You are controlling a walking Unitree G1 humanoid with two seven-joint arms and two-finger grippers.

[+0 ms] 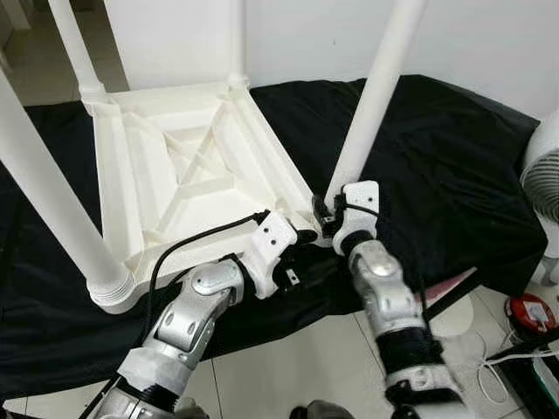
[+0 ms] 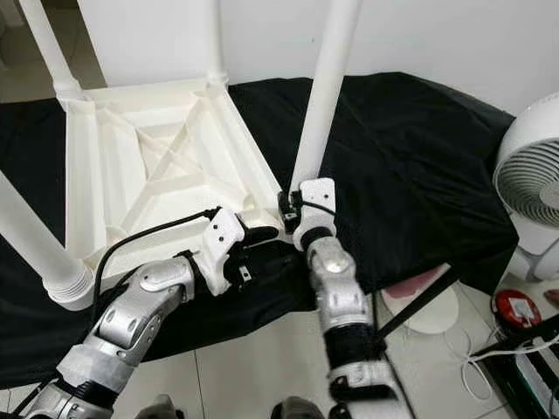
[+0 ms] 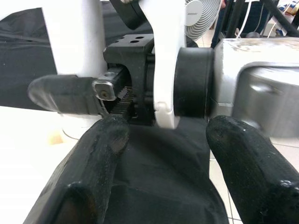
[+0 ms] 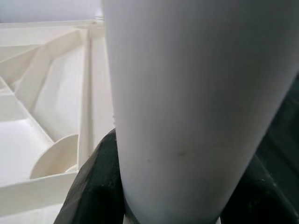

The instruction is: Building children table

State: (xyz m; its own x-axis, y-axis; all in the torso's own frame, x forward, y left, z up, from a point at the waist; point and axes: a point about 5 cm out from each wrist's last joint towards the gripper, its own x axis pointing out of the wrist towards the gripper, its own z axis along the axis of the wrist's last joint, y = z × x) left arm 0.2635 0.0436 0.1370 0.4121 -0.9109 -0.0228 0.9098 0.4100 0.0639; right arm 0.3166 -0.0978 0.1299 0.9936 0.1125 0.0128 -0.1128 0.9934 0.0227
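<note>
From the head, a white table top [image 1: 192, 166] lies upside down on a black cloth [image 1: 437, 166], and the right gripper [image 1: 330, 220] clamps the base of the table leg [image 1: 376, 96] at its near corner. The left wrist view shows the left gripper [image 3: 163, 140] with fingers [image 3: 88, 172] spread open and empty, just beside the right one. In the right wrist view, the leg sits tight between the black fingers [image 4: 91, 186].
</note>
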